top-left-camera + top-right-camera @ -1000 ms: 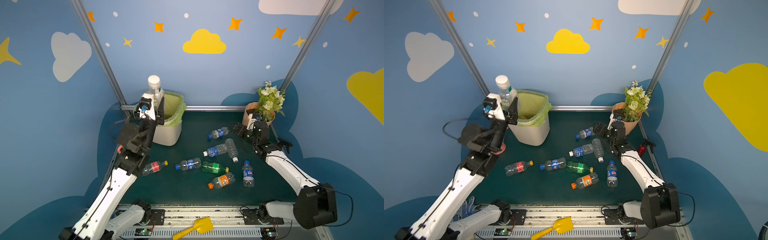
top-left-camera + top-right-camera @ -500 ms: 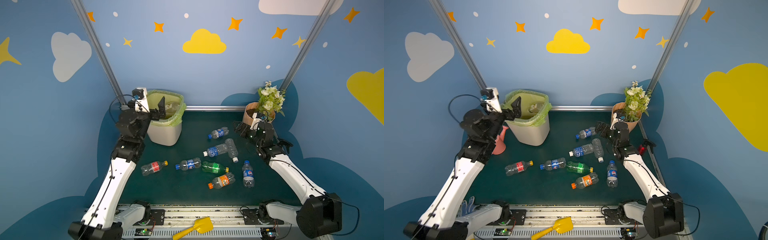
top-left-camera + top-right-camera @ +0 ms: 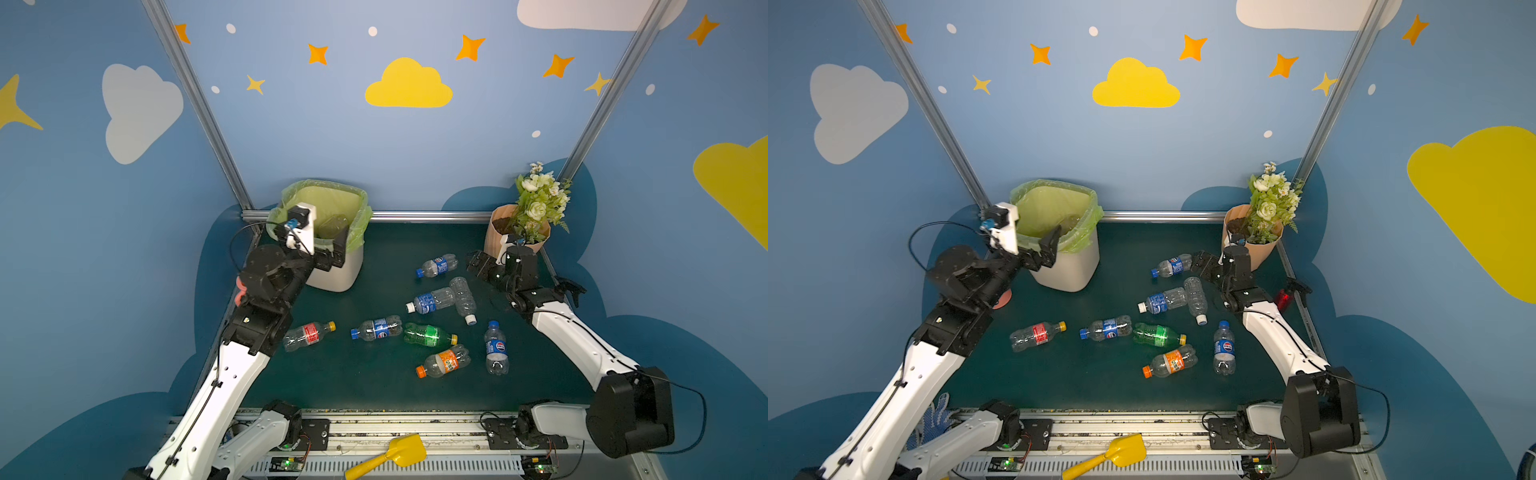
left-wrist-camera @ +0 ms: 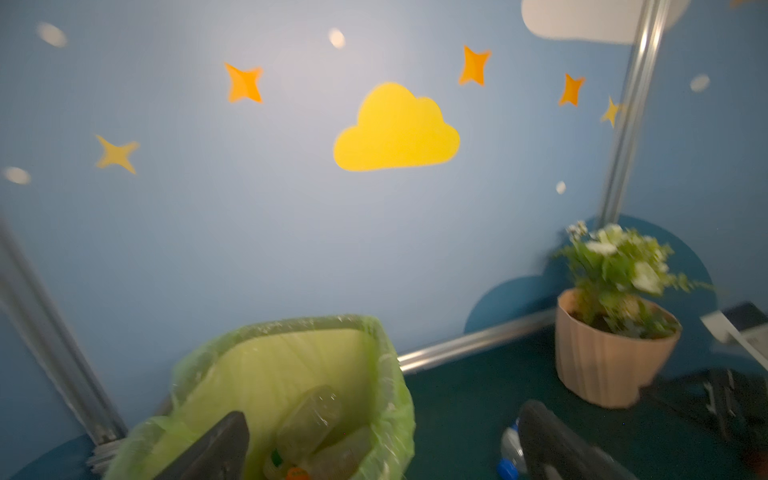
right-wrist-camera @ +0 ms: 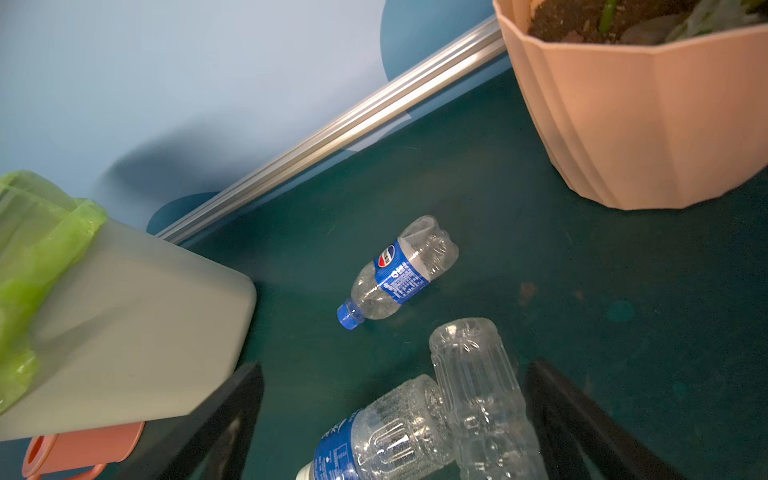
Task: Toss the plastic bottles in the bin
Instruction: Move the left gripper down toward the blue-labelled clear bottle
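Note:
The white bin [image 3: 337,275] with its green bag stands at the back left. A clear bottle [image 4: 309,415] lies inside it on others, also seen in a top view [image 3: 332,224]. My left gripper [image 3: 331,249] [image 4: 382,411] is open and empty at the bin's front rim. Several plastic bottles lie on the green mat: red-labelled [image 3: 309,334], blue-labelled [image 3: 376,328], green [image 3: 428,334], orange-labelled [image 3: 444,361]. My right gripper [image 3: 478,264] [image 5: 395,368] hangs open above a plain clear bottle [image 5: 478,395] and a blue-labelled one [image 5: 374,436]; a second blue-labelled bottle [image 5: 399,270] lies beyond.
A peach flowerpot [image 3: 515,239] with flowers stands just behind my right gripper. A red spray bottle [image 3: 1285,297] lies at the mat's right edge. A pink watering can [image 5: 79,451] sits beside the bin on the left. A yellow scoop [image 3: 390,455] lies on the front rail.
My left gripper held a white-capped bottle upright over the bin; it has opened, the bottle has dropped in, and the arm has come down. The right gripper shifted slightly.

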Tool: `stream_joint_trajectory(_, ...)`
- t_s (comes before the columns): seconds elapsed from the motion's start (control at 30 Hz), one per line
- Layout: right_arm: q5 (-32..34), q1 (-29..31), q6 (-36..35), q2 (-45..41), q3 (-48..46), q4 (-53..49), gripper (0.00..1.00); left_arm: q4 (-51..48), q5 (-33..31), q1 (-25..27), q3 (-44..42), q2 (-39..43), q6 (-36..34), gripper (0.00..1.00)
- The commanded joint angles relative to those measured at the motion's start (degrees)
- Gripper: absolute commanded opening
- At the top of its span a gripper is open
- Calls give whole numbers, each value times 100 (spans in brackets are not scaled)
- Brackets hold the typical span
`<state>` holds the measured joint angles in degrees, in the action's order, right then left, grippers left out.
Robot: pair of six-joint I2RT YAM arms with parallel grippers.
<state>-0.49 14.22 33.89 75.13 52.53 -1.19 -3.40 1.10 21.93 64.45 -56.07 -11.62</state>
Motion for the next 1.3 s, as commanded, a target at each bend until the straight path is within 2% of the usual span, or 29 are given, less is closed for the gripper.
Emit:
stream_joint_trajectory(0.0, 105, -46, 102, 77, 189, -260, 97, -1010, 127, 502, -1, -235, -616, 100)
stream_joint_trajectory(0.1, 113, -57, 166, 99, 161, -202, 97, -1599, 175, 834, -44, -584, -761, 100)
stream_joint_trajectory(0.33, -42, -70, 249, 254, 222, -174, 97, -2451, 274, 1159, -306, -1066, -964, 100)
stream_joint_trajectory(0.5, -151, -69, 356, 356, 196, -129, 97, -3300, -228, 1609, -136, -1741, -1297, 100)
stream_joint_trajectory(0.77, -277, -68, 406, 414, 222, -78, 97, -3839, -103, 1954, 78, -2664, -1749, 98)
stream_joint_trajectory(0.9, -266, -72, 427, 381, 181, -78, 97, -4324, -600, 2078, 454, -3293, -1821, 96)
stream_joint_trajectory(1.27, -243, -93, 436, 370, 124, -64, 97, -4110, -831, 2105, 681, -4312, -1995, 91)
